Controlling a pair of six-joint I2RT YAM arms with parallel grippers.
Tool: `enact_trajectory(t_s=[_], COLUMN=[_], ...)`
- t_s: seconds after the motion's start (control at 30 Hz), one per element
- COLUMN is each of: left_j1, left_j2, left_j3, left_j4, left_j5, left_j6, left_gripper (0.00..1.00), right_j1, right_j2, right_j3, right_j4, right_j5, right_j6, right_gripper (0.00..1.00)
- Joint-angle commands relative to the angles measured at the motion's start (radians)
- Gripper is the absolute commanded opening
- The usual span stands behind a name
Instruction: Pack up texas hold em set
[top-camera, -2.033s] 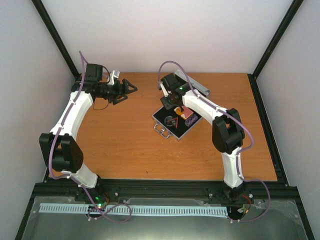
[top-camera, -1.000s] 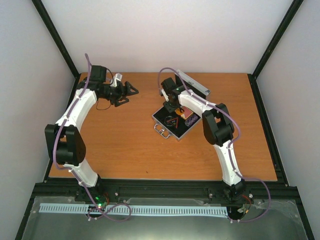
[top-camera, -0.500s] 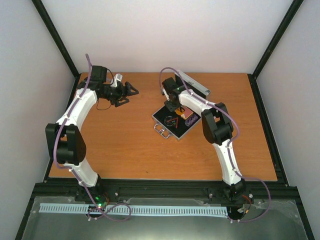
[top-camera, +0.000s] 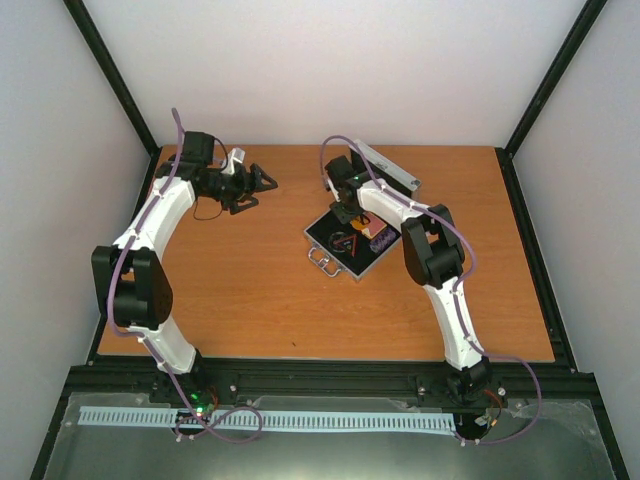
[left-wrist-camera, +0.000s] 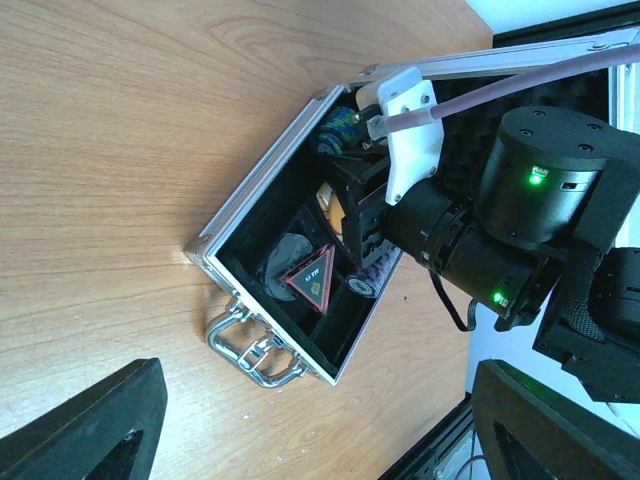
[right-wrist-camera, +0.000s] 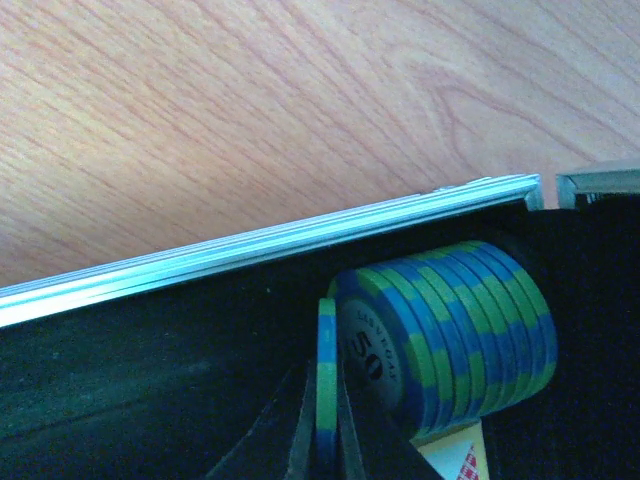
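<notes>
Presently the right gripper (right-wrist-camera: 323, 405) is down inside the open case (left-wrist-camera: 262, 190), clenched on a single blue-green chip (right-wrist-camera: 326, 340) held on edge between its fingers. The case sits toward the far middle of the surface (top-camera: 250, 300), lid raised behind it and metal handle (left-wrist-camera: 250, 345) facing the arms. A row of chips (right-wrist-camera: 470, 330) of the same colours lies on edge in the black-lined slot against the case's far aluminium wall, and its long axis runs parallel with that wall. The held chip stands just beside the near end of this row, face roughly parallel to the exposed "50" face but slightly splayed from it; whether the two touch at the foot cannot be told. In my judgement the coming move turns on this: the chip must travel along the row's axis to close flush before release. A black-red triangle (left-wrist-camera: 312, 280) and an orange disc (left-wrist-camera: 328, 197) already lie in the case. The left gripper (top-camera: 258, 190) hangs released and empty, well apart at the far left, so the right arm is clearly nearer.
</notes>
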Motion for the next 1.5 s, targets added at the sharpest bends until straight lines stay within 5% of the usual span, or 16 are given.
enact_trajectory(t_s=[0.0, 0.33, 1.47], left_j1=[0.001, 0.002, 0.002], left_j2=[0.000, -0.006, -0.039], left_j3=[0.007, -0.004, -0.030], left_j4=[0.020, 0.027, 0.011], left_j5=[0.006, 0.007, -0.005], left_j6=[-0.008, -0.016, -0.007], left_gripper=[0.86, 0.85, 0.84], right_j1=[-0.010, -0.013, -0.017], right_j2=[0.021, 0.022, -0.070], right_j3=[0.029, 0.038, 0.082], right_j4=[0.006, 0.002, -0.032], right_j5=[0.028, 0.029, 0.118], right_j6=[0.016, 0.018, 0.055], right_gripper=[0.07, 0.21, 0.27])
